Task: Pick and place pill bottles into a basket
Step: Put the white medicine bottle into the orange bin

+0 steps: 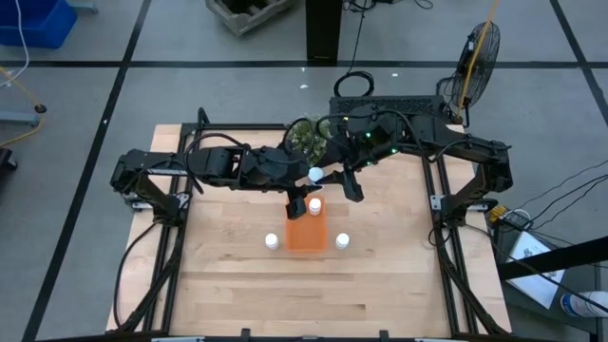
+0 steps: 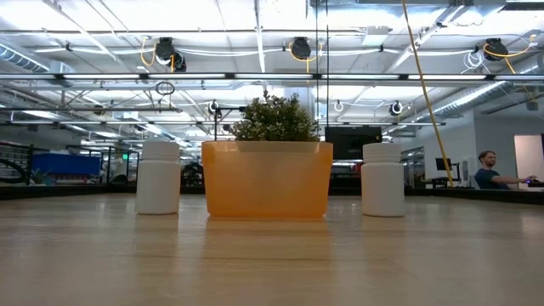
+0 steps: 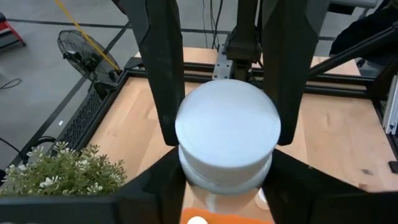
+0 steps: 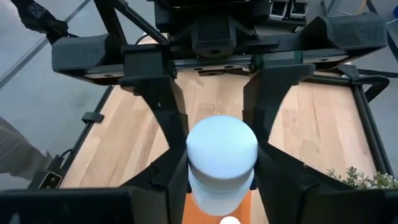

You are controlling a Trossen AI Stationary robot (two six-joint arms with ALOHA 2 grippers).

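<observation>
One white pill bottle (image 1: 314,175) is up in the air over the far end of the orange tray (image 1: 304,236). My left gripper (image 3: 227,180) and my right gripper (image 4: 219,186) face each other, the right one shut on it, the left one opening to let go. Another bottle (image 1: 314,204) stands in the tray. One bottle (image 1: 272,241) stands on the table left of the tray and one (image 1: 342,241) right of it; the low view shows them beside the tray (image 2: 267,180). The grippers are above the low view. My left gripper is letting go of the bottle's body just under the cap (image 3: 186,175) between its two fingers. It comes slanting down from the table's left. The bottle is upright and lifted clear above the tray. My right gripper pinches the same bottle's body below the cap (image 4: 191,186) between its two fingers. It comes slanting down from the table's right, opposite the left gripper's fingers (image 4: 168,118), which flank the cap.
A bushy green potted plant (image 1: 304,138) stands just beyond the tray's far end, close behind both grippers. Metal frame rails (image 1: 439,204) run along the table's sides. A person (image 2: 489,170) sits far off in the room. Bare wood lies toward the near edge.
</observation>
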